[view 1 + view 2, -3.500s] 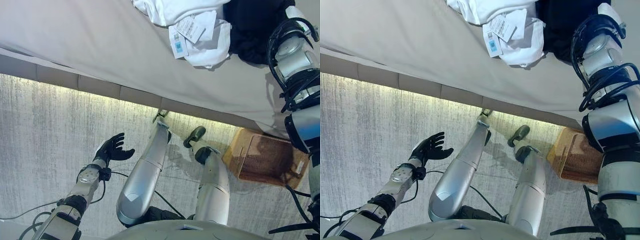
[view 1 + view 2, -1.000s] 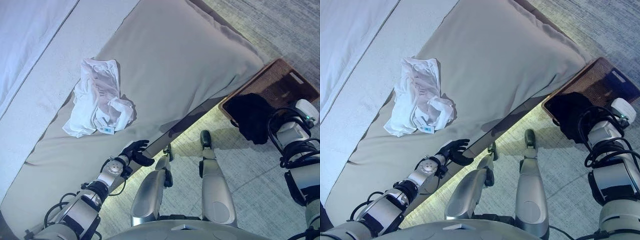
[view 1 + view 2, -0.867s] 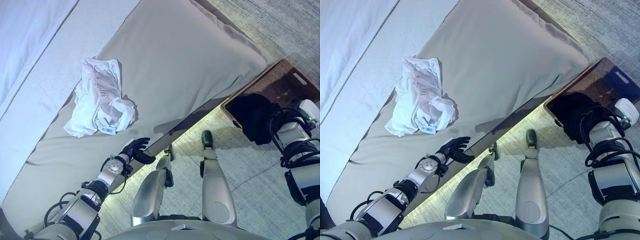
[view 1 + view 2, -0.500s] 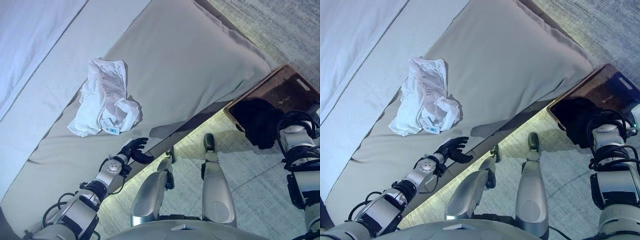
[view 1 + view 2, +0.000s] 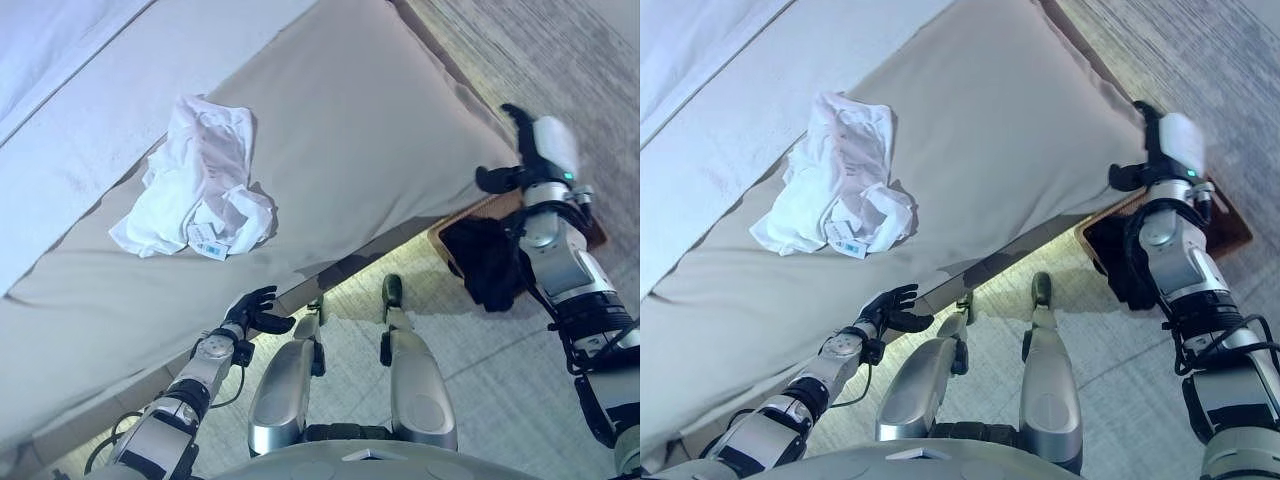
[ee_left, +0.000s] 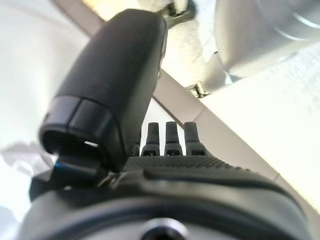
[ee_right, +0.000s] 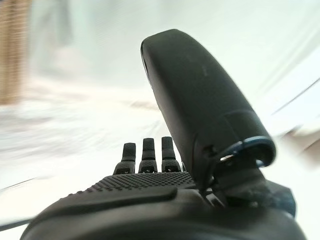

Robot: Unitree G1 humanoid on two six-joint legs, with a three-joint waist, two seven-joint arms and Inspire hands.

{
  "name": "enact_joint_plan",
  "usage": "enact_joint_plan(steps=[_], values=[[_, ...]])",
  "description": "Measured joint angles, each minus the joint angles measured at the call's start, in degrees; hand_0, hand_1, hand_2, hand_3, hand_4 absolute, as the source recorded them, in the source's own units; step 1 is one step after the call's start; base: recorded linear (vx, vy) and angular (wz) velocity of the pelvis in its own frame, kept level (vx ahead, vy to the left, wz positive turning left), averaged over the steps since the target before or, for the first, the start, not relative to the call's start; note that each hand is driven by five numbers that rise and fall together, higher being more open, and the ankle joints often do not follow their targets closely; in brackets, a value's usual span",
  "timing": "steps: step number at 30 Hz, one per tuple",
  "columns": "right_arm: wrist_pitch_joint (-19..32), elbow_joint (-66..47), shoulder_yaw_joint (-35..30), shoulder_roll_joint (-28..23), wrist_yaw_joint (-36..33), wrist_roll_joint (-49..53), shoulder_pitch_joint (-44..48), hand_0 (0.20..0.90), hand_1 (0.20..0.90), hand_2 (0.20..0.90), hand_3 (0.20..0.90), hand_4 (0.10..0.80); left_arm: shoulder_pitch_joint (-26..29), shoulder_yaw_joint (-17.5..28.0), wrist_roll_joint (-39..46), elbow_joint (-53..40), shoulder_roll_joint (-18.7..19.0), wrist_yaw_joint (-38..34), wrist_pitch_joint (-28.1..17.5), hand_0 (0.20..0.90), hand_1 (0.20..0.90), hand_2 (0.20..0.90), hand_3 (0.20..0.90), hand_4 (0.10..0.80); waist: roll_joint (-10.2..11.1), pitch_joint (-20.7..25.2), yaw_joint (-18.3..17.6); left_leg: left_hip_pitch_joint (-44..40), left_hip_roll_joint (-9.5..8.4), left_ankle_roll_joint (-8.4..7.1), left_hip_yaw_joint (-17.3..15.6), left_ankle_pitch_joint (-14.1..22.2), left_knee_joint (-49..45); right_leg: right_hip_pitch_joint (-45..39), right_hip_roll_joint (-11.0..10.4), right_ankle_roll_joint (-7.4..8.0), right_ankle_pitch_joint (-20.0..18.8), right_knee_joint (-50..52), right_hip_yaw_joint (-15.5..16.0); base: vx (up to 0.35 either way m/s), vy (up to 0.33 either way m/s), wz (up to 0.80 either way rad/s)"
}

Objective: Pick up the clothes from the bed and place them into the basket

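Observation:
A crumpled white garment (image 5: 195,185) with a tag lies on the beige bed cover (image 5: 380,120). A black garment (image 5: 490,265) lies in the brown wicker basket (image 5: 1232,228) on the floor by the bed's corner. My right hand (image 5: 522,152) is open and empty, raised above the basket beside the bed's corner; its straight fingers (image 7: 144,156) show in the right wrist view. My left hand (image 5: 255,312) is open and empty, low by the bed's near edge, apart from the white garment. Its fingers (image 6: 167,137) are straight in the left wrist view.
A white sheet (image 5: 70,50) covers the far left of the bed. The bed's dark base (image 5: 350,262) runs along the near edge. Grey carpet (image 5: 520,380) lies around the basket.
The view has shifted. My right hand has let go of the black garment, which now lies in the basket, and has risen toward the bed's corner. The left hand stays open.

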State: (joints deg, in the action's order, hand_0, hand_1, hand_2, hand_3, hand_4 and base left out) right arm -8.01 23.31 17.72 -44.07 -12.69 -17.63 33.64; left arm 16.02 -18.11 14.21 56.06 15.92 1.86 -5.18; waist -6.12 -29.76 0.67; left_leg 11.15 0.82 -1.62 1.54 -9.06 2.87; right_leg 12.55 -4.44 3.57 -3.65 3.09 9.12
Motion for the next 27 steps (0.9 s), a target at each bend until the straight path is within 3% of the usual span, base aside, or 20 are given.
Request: enact_joint_plan(steps=[5, 11, 13, 19, 23, 26, 27], values=[[0.59, 3.59, 5.91, 1.07, 4.07, -1.77, 7.23, 0.900, 0.900, 0.900, 0.900, 0.800, 0.28, -0.13, 1.11, -0.79, 0.76, -0.20, 0.02, 0.900, 0.900, 0.900, 0.900, 0.800, 2.14, -0.05, 5.47, 2.90, -0.42, -0.03, 4.46, 0.00, -2.65, -0.98, -0.21, -0.51, 0.42, 0.08, 4.86, 0.081, 0.082, 0.54], [0.53, 10.82, 12.77, 5.85, 5.79, -1.76, 18.59, 0.900, 0.900, 0.900, 0.900, 0.800, 0.29, -0.13, 3.06, -0.69, 4.23, -0.62, 1.03, 0.900, 0.900, 0.900, 0.900, 0.800, 5.85, -0.62, 12.25, 5.21, -1.19, -0.53, 8.68, 0.36, -4.91, -0.67, -1.35, -0.51, 3.51, 3.65, 9.60, 0.046, 0.089, 0.46], [0.35, 14.13, 13.82, 8.95, 5.49, -1.59, 22.64, 0.900, 0.900, 0.900, 0.900, 0.800, 0.02, -0.01, 4.52, -0.67, 5.93, -1.29, 1.14, 0.900, 0.900, 0.900, 0.900, 0.800, 7.33, -0.65, 14.18, 8.24, -2.26, -1.57, 10.24, 1.72, -7.72, 1.59, -2.36, -0.50, 5.43, 6.96, 10.85, 0.032, 0.141, 0.41], [-3.34, 24.61, 14.80, 15.37, 6.82, 1.26, 32.51, 0.900, 0.900, 0.900, 0.900, 0.800, 0.04, 0.31, 6.15, -1.15, 7.59, -1.53, 1.13, 0.900, 0.900, 0.900, 0.900, 0.800, 9.22, -0.70, 19.69, 20.96, -4.26, -1.15, 13.32, 4.40, -16.90, 12.22, -4.79, -0.41, 8.48, 15.86, 12.94, -0.001, 0.067, 0.33], [-6.51, 31.56, 16.97, 18.38, 7.59, 3.56, 36.90, 0.900, 0.900, 0.900, 0.900, 0.800, -0.54, -0.21, 6.47, -1.41, 7.81, -1.47, 0.19, 0.900, 0.900, 0.900, 0.900, 0.800, 10.13, -0.94, 21.26, 26.62, -5.04, -1.48, 15.27, 4.88, -20.50, 15.59, -4.90, -0.37, 8.47, 16.69, 14.52, -0.075, 0.024, 0.16], [-8.11, 34.34, 16.94, 18.30, 8.37, 6.88, 42.34, 0.900, 0.900, 0.900, 0.900, 0.800, -0.97, -0.16, 8.11, -4.23, 8.65, -1.32, -1.93, 0.900, 0.900, 0.900, 0.900, 0.800, 12.25, -0.82, 21.11, 29.95, -4.92, -1.73, 16.28, 4.78, -20.68, 18.48, -4.77, -0.11, 8.65, 16.96, 15.32, -0.034, -0.033, 0.05], [-8.63, 35.23, 16.91, 18.17, 8.56, 7.56, 43.61, 0.869, 0.869, 0.869, 0.864, 0.764, -0.97, -0.18, 8.37, -5.84, 8.66, -1.21, -2.70, 0.900, 0.900, 0.900, 0.900, 0.800, 12.57, -0.66, 21.04, 30.88, -4.90, -1.76, 16.86, 4.78, -20.65, 19.29, -4.71, -0.29, 8.79, 16.94, 15.55, -0.017, -0.037, 0.13]])
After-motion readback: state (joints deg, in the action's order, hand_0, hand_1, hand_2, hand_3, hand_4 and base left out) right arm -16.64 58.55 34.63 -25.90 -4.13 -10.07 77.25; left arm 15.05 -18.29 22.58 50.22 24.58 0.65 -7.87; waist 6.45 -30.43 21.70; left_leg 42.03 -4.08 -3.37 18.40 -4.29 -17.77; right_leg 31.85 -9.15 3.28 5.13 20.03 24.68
